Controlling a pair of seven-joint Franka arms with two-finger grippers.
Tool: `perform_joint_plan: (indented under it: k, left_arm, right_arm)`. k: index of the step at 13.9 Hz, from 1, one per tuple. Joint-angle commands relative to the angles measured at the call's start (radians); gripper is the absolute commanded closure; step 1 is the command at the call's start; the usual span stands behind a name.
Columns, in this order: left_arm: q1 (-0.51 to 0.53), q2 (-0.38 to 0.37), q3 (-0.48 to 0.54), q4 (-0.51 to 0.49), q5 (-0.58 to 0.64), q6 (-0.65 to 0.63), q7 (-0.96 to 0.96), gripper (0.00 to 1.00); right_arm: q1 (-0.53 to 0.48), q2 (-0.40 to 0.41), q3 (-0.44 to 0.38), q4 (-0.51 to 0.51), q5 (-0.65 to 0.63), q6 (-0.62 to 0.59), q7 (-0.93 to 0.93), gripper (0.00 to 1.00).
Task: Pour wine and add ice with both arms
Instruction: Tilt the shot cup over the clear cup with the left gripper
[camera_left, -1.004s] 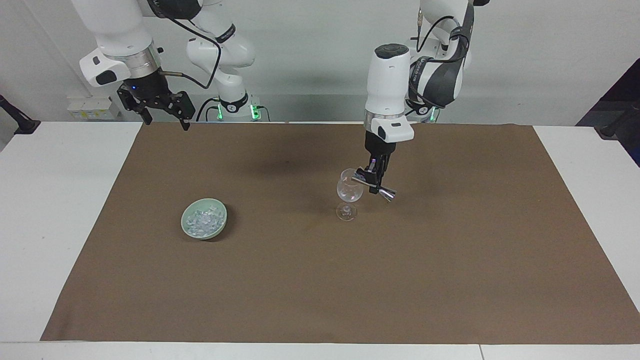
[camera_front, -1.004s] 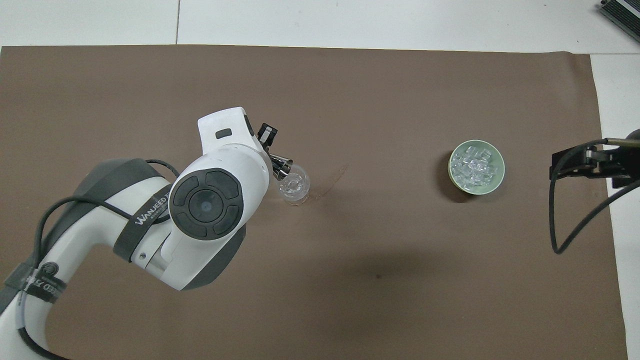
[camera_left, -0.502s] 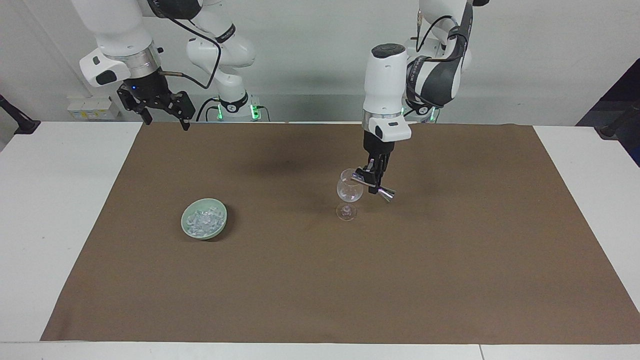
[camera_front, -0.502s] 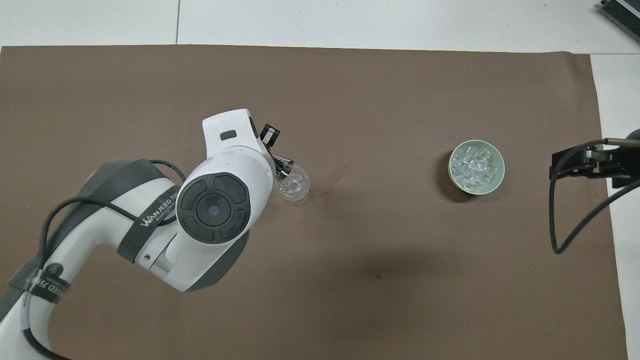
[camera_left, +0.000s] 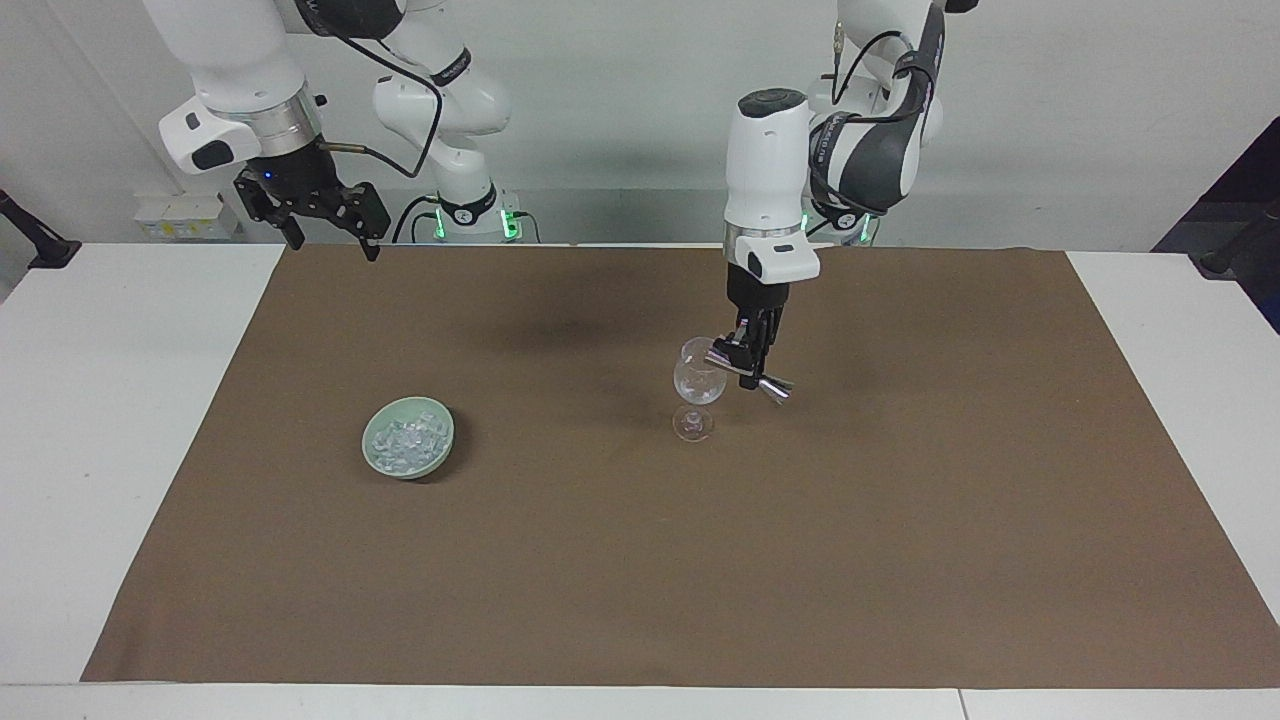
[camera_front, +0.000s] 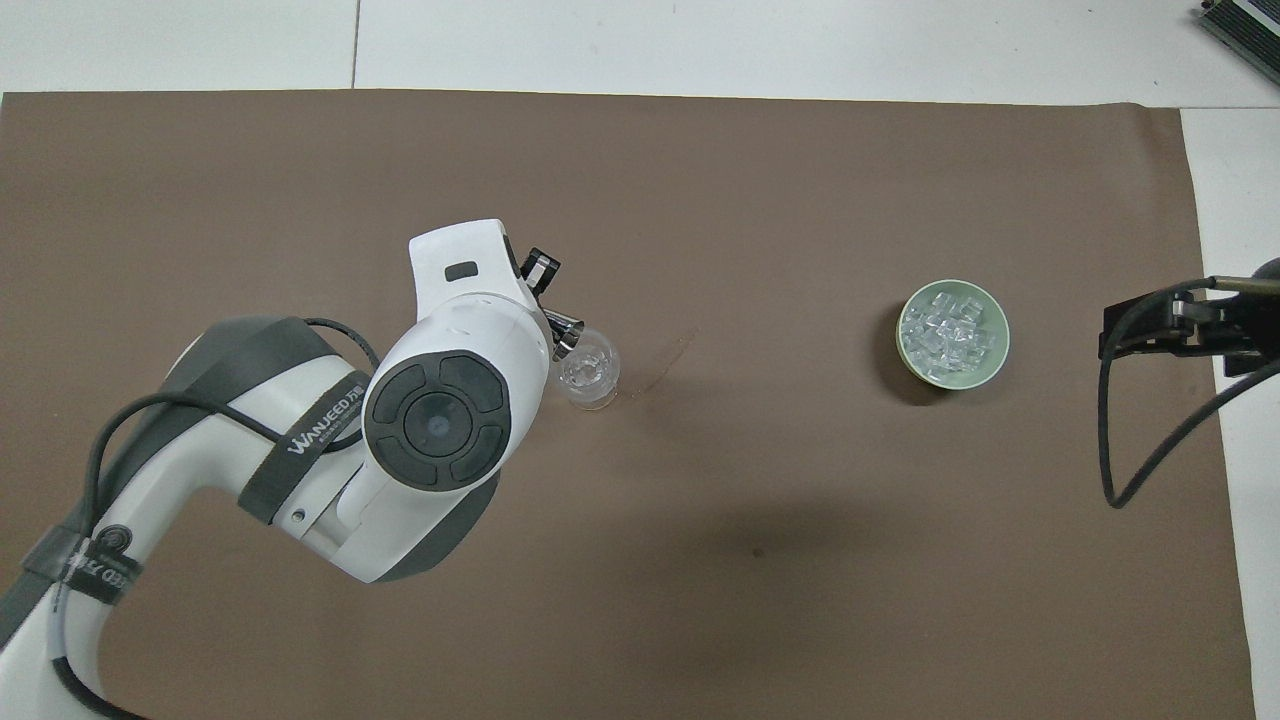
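A clear wine glass (camera_left: 697, 388) (camera_front: 588, 369) stands upright near the middle of the brown mat. My left gripper (camera_left: 752, 362) is shut on a silver metal jigger (camera_left: 764, 382) (camera_front: 565, 333), which is tipped with its mouth at the glass's rim. The ice (camera_left: 408, 441) (camera_front: 948, 331) is a heap of small clear chunks in a pale green bowl (camera_left: 376, 458) (camera_front: 990, 368), toward the right arm's end of the table. My right gripper (camera_left: 322, 232) (camera_front: 1160, 330) is open and empty, up in the air over the mat's edge at that end, where it waits.
The brown mat (camera_left: 640, 560) covers most of the white table (camera_left: 100, 400). A faint streak (camera_front: 668, 358) marks the mat beside the glass. A black cable (camera_front: 1120, 440) hangs from the right wrist.
The left arm is still holding the jigger in the same place at the glass's rim. The right arm has not moved.
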Motion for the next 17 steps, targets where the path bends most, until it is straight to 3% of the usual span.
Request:
perform_joint_plan:
  k: [1,17]
  left_arm:
    - [-0.033,0.005,0.016,0.016,0.04,-0.034,-0.019,1.0]
    - [-0.05,0.005,0.015,0.05,0.092,-0.106,-0.013,1.0]
  right_arm:
    - [-0.02,-0.002,0.008,-0.001,0.025,-0.01,-0.02,0.0]
    - [-0.02,-0.002,0.008,-0.001,0.025,-0.01,-0.02,0.0]
